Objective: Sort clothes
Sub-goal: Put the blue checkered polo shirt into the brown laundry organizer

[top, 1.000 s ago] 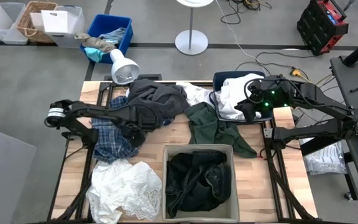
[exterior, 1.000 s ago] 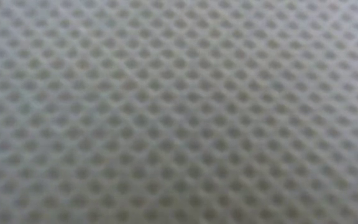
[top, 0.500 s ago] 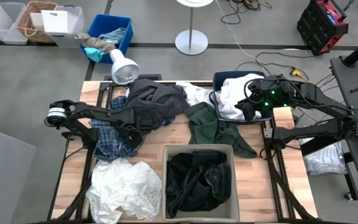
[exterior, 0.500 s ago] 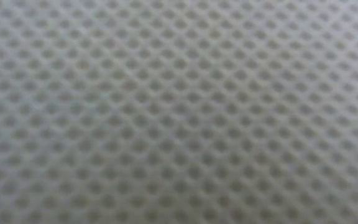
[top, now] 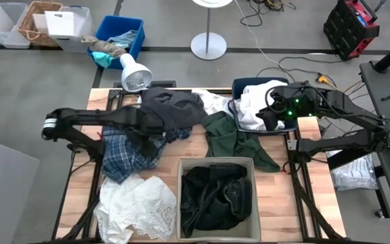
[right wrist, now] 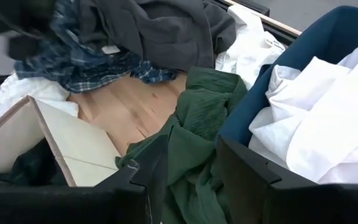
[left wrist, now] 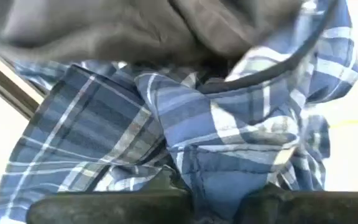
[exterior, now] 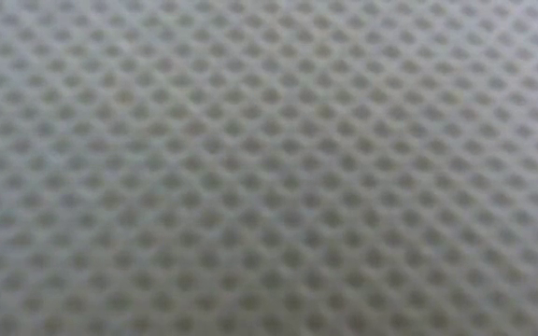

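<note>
Two arms frame the wooden slatted table (top: 175, 146) in the high view. The left gripper (top: 151, 127), left of centre, is pinched tight on a fold of the blue-and-white plaid cotton shirt (left wrist: 229, 124), as the left wrist view shows. The shirt lies crumpled at centre-left, its long axis running from upper right to lower left, with no clear collar end; the charcoal grey garment (top: 171, 108) overlaps its upper edge. Risk: lifting may drag the grey piece along, since the two are tangled, or the thin pinch may slip. The right gripper (right wrist: 185, 180), at upper right over the dark blue bin (top: 244, 85) of white clothes (top: 254, 108), stands partly open on nothing, well above and to the right of the dark green garment (top: 230, 135).
</note>
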Motion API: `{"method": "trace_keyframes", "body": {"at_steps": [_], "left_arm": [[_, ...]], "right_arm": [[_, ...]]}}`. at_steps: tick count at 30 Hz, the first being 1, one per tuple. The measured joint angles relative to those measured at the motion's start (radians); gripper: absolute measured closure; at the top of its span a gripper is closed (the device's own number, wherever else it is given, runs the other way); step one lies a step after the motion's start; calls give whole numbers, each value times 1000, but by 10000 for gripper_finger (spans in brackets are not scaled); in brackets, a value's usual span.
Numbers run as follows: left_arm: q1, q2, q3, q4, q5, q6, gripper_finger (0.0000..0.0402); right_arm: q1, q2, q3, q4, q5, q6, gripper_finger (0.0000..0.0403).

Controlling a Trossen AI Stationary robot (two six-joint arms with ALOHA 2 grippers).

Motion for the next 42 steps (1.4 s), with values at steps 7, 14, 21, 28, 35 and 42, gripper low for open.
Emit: {"method": "trace_keyframes", "body": {"at_steps": [7,14,21,28,35,42], "left_arm": [[-99,-73,369,-51,35,-35,398],[-233,-76,761,-52,-212,11,399],[-297,-19,1066,46,-386,144,400],[-298,-6,1086,422,-364,382,400],[-298,-7,1116,760,-240,518,400],[-298,-5,1118,936,-157,560,400]], "right_arm": [[0,0,-12,1,7,1,284],[0,0,-32,10,35,0,288],[0,0,-46,62,52,-2,276],[0,0,-50,76,53,0,276],[0,0,-52,76,53,1,288],[18,-2,-53,285,28,-74,286]]}}
